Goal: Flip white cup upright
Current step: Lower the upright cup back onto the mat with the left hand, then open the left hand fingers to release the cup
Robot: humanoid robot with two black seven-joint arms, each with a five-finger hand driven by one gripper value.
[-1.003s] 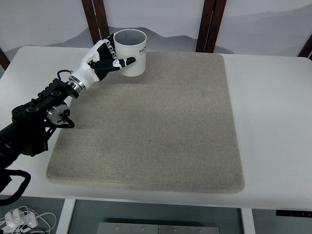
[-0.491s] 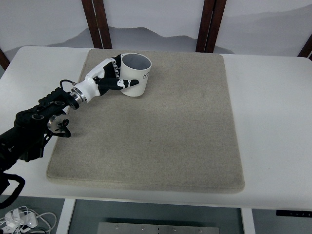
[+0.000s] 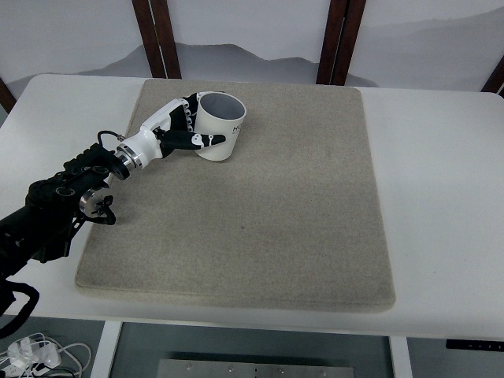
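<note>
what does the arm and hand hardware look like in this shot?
Only the left arm shows: black, chunky segmented links with a round silver fitting and thin black cable loops. A silver wrist ring joins it to the left hand, white shells over black jointed fingers.

The white cylindrical cup [image 3: 218, 126] stands upright, open mouth up, showing a grey interior and dark lettering on its side. It sits at the mat's far-left area.

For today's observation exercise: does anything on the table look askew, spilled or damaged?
Nothing spilled or damaged. The cup stands mouth-up on the mat, perhaps slightly tilted, with the left hand wrapped around it.
</note>
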